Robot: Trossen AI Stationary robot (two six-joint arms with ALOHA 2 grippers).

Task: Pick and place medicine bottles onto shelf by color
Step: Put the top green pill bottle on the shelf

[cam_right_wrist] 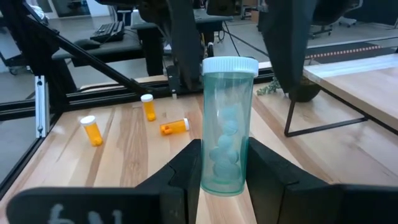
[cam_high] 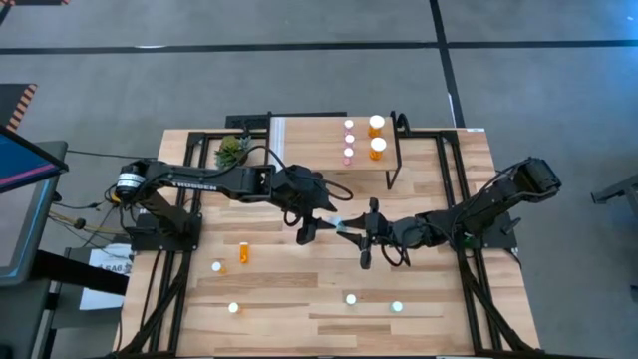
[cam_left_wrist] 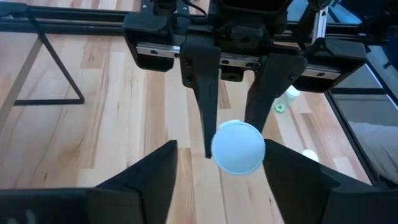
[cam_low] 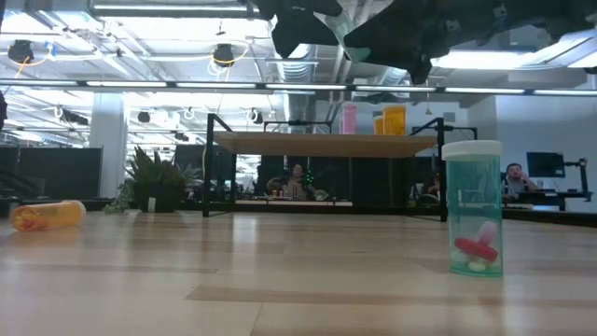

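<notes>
Above the middle of the desk (cam_high: 299,299), the right gripper (cam_high: 364,237) is clamping a teal bottle (cam_right_wrist: 227,127) low on its body, holding it upright in the air. The left gripper (cam_high: 317,221) is facing it with fingers (cam_left_wrist: 140,180) spread wide on either side of the bottle's white cap (cam_left_wrist: 238,147), not touching. On the shelf (cam_high: 319,150), pink bottles (cam_high: 349,140) and two orange bottles (cam_high: 377,136) are standing. More bottles are sitting on the desk, one orange one (cam_high: 244,252) lying down.
</notes>
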